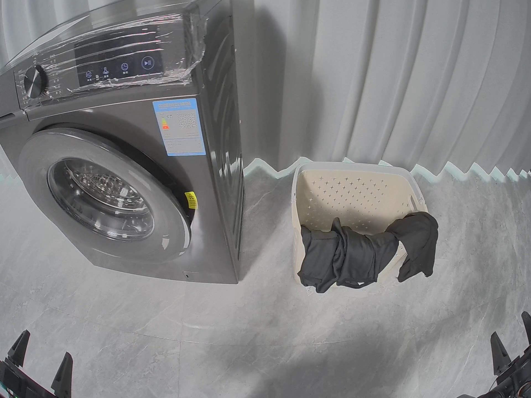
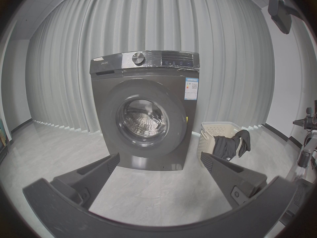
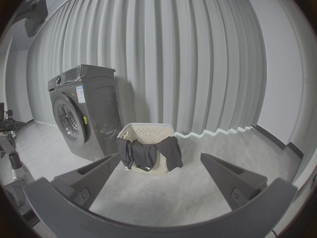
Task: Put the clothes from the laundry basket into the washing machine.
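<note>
Unstarted: dark garment (image 1: 354, 255) draped over laundry basket (image 1: 354, 166) rim; washing machine (image 1: 166, 211) door apparently shut; left hand (image 2: 160, 156), right hand (image 3: 160, 156) wide, empty.

Dark grey wedge-shaped fingers (image 2: 95, 174), ribbed tips (image 2: 114, 162), a screw (image 2: 85, 194) at each base; curved black bracket (image 2: 158, 226)

I see the grey washer (image 1: 127, 139), door shut, well ahead of my left gripper (image 1: 45, 345). The cream basket (image 1: 354, 194) stands ahead of my right gripper (image 1: 510, 327), dark clothes (image 1: 354, 255) draped over its near rim.
</note>
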Tool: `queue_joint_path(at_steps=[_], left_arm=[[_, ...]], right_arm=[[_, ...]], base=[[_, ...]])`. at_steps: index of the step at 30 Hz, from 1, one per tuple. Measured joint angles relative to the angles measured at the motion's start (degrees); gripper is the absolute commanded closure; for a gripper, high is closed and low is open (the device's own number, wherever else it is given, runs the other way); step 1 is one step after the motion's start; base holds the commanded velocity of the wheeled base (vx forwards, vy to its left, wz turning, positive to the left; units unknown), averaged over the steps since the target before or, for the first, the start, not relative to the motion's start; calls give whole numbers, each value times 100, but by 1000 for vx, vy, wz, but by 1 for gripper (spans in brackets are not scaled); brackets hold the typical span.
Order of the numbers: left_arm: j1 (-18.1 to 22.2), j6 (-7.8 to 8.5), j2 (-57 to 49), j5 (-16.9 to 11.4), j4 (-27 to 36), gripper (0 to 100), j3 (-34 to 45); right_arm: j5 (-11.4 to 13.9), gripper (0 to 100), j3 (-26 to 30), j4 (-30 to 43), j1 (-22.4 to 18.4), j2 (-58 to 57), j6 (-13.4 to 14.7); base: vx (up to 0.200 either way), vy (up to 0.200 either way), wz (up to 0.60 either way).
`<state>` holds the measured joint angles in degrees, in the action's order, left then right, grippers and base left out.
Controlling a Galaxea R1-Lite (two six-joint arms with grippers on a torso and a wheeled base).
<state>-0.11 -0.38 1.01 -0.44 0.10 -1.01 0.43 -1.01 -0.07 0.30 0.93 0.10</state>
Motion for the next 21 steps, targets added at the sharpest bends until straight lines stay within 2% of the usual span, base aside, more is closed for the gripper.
queue_joint_path(at_steps=[9, 21], left_arm=[[-5, -46, 0, -7, 0, 0, 0], [-2, -55, 0, -11, -7, 0, 0]], right_arm=[[-2, 0, 0, 2, -1, 0, 0], [0, 0, 0, 0, 0, 0, 0]], base=[[0, 0, 0], [0, 200, 0]])
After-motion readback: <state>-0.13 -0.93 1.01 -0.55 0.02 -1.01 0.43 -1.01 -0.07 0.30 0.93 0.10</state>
